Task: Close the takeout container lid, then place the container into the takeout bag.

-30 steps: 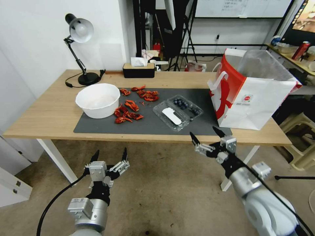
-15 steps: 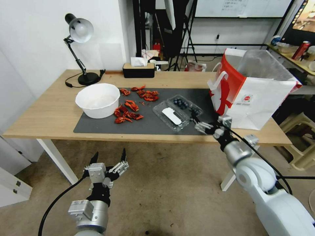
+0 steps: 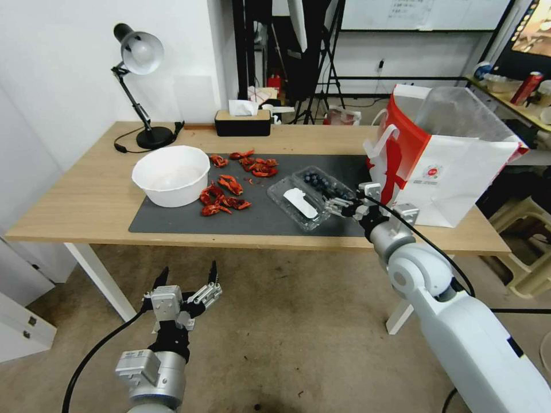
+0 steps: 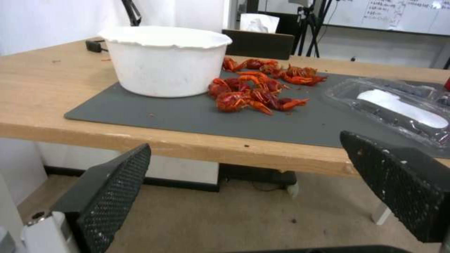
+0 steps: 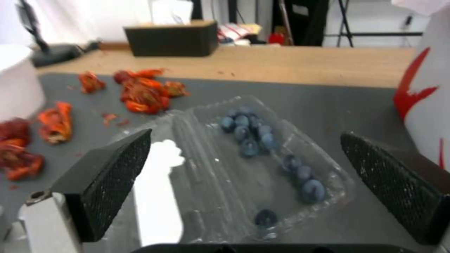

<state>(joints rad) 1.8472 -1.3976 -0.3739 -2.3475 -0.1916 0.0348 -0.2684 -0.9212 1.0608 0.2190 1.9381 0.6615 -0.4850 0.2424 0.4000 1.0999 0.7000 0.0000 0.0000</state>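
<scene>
a wooden desk (image 3: 86, 201) is seen from above, with a dark grey mat (image 3: 252, 215) laid on it. the takeout container (image 3: 321, 186) is lying open on the mat, with blueberries (image 5: 262, 140) held in its far half. its lid (image 3: 298, 202), marked by a white label, is folded flat toward the desk's front edge. the right gripper (image 3: 342, 201) is held just above the container's right end, its jaws spread wide and nothing gripped. the takeout bag (image 3: 442, 166) is stood upright on the desk just to the right of the container, red and white, with a clear liner rising from its mouth. a white bowl (image 3: 171, 175) and red crayfish pieces (image 3: 229, 186) are placed on the mat's left part. the left gripper (image 3: 183, 284) is parked low in front of the desk, above the floor, jaws open and empty.
</scene>
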